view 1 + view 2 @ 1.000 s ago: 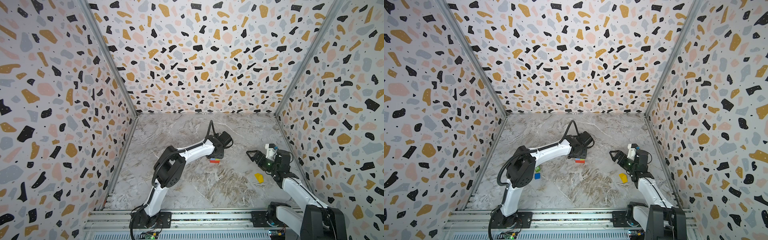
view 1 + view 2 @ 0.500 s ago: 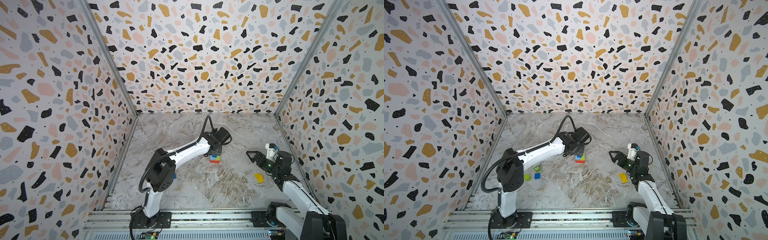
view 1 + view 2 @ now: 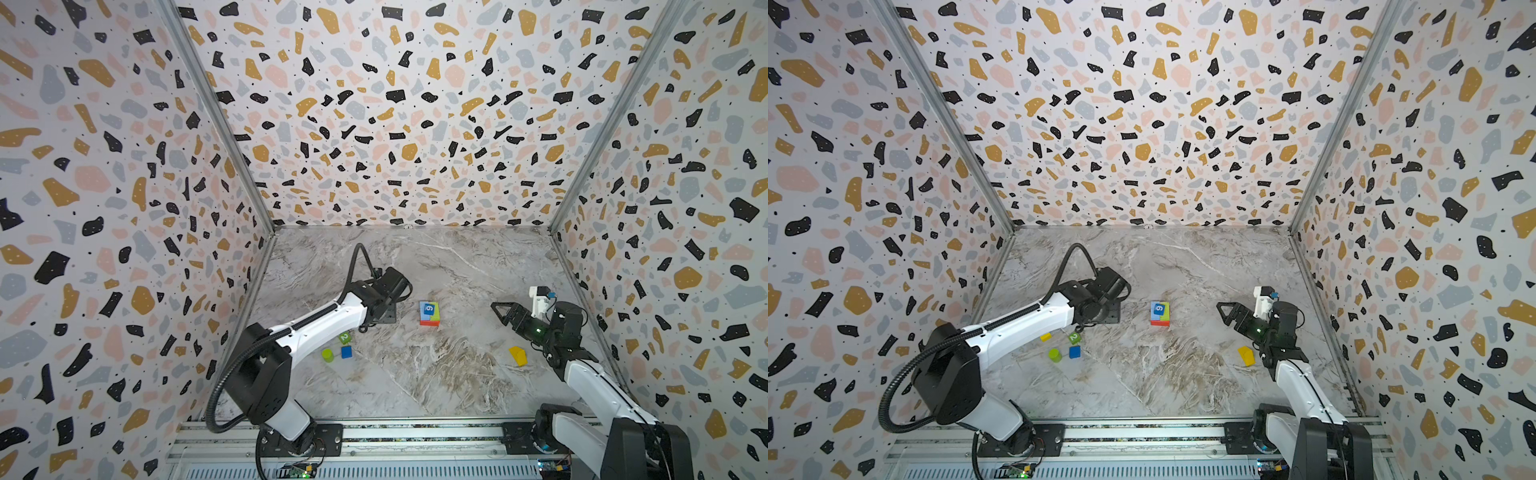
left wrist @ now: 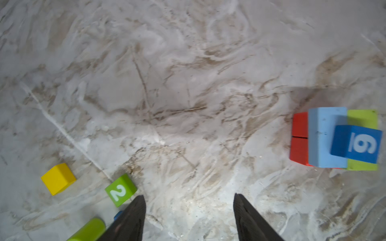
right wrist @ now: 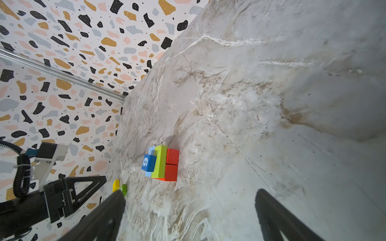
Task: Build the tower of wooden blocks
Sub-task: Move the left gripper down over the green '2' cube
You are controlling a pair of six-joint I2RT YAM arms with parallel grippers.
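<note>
The wood block tower (image 3: 429, 313) (image 3: 1160, 313) stands mid-table: red slabs below, a light blue block and a lime bar on them, a blue numbered cube (image 4: 359, 144) on top. My left gripper (image 4: 189, 197) (image 3: 385, 316) is open and empty, to the left of the tower and apart from it. Beside it lie a green cube marked 2 (image 4: 121, 189), a yellow cube (image 4: 58, 179), a lime cylinder (image 3: 327, 354) and a blue cube (image 3: 346, 352). My right gripper (image 5: 190, 192) (image 3: 500, 311) is open and empty, right of the tower. A yellow wedge (image 3: 518, 355) lies near it.
Terrazzo-patterned walls (image 3: 395, 124) close in the marble table (image 3: 415, 374) on three sides. A metal rail (image 3: 415, 432) carrying both arm bases runs along the front edge. The left arm's forearm (image 3: 316, 324) crosses above the loose blocks.
My left gripper has opened and drawn back to the left, away from the tower, leaving the blue numbered cube on top. The right arm has hardly moved.
</note>
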